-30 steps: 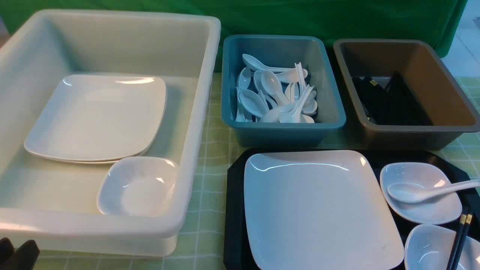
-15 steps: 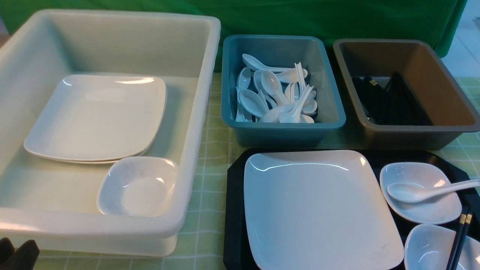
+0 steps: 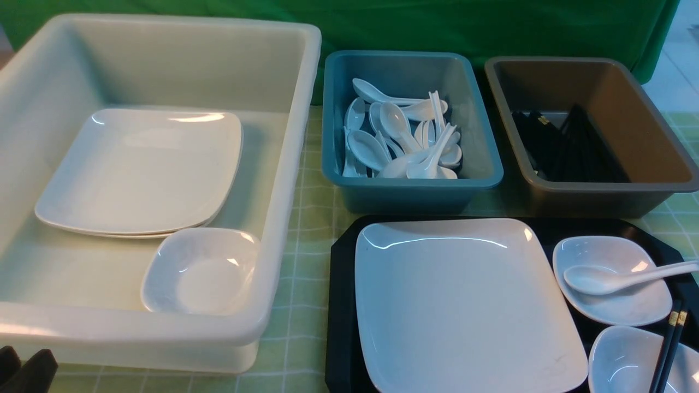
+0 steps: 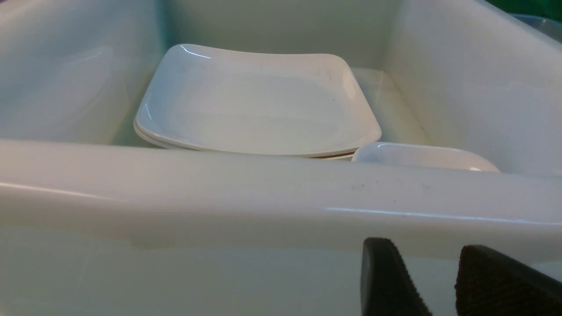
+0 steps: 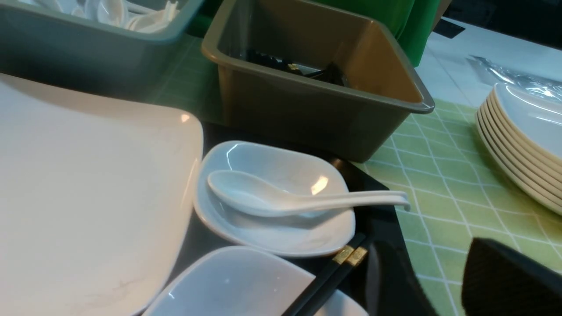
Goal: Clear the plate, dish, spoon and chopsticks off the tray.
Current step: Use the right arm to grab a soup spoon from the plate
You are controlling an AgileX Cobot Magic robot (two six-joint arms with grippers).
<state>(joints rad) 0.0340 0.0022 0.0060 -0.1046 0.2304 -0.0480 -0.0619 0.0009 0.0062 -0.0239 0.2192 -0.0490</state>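
Note:
The black tray (image 3: 341,305) lies at the near right. On it sits the big white square plate (image 3: 469,305). To the plate's right is a small white dish (image 3: 628,308) with the spoon (image 3: 622,275) lying across it. The black chopsticks (image 3: 669,349) rest on a second small dish (image 3: 622,363) nearer to me. In the right wrist view my right gripper (image 5: 432,250) is open and empty over the green cloth, just beside the tray's edge and the chopsticks (image 5: 333,272). My left gripper (image 4: 428,250) is open and empty, low in front of the white tub's near wall (image 4: 263,193).
A big white tub (image 3: 284,180) on the left holds stacked plates and a small dish. Behind the tray stand a teal bin (image 3: 409,185) of spoons and a grey-brown tub (image 3: 600,188) of chopsticks. A stack of plates (image 5: 522,140) sits right of the tray.

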